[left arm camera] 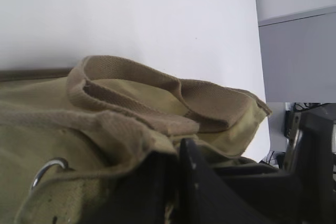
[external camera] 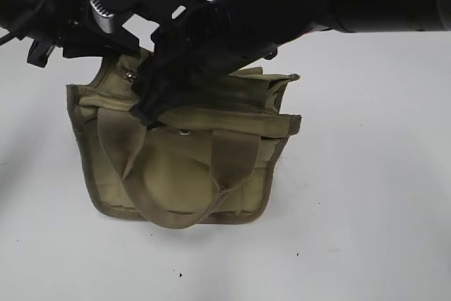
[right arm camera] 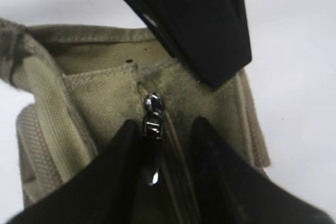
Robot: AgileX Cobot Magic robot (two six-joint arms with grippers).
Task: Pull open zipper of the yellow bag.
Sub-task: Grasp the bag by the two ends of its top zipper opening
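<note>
**Two grippers at the bag top**

I see the zipper [right arm camera: 173,156] running along the top of the yellow bag [external camera: 176,167]. Its shiny pull tab [right arm camera: 151,124] hangs between the two fingers of my right gripper [right arm camera: 163,145], close to the left one. The fingers stand apart; I cannot tell if they pinch the tab. My left gripper [external camera: 116,40] is clenched on the bag's top edge. The bag sits on the white table [external camera: 366,209].

The yellow bag [external camera: 180,167] stands on the table [external camera: 366,209], and both my arms reach over its top from behind. My right gripper [right arm camera: 165,129] straddles the zipper [right arm camera: 152,124] — pull tab between the fingertips, apparently just beside the left one. My left gripper [left arm camera: 184,182] sits at the bag's left end, behind a handle [left arm camera: 157,103].
</note>
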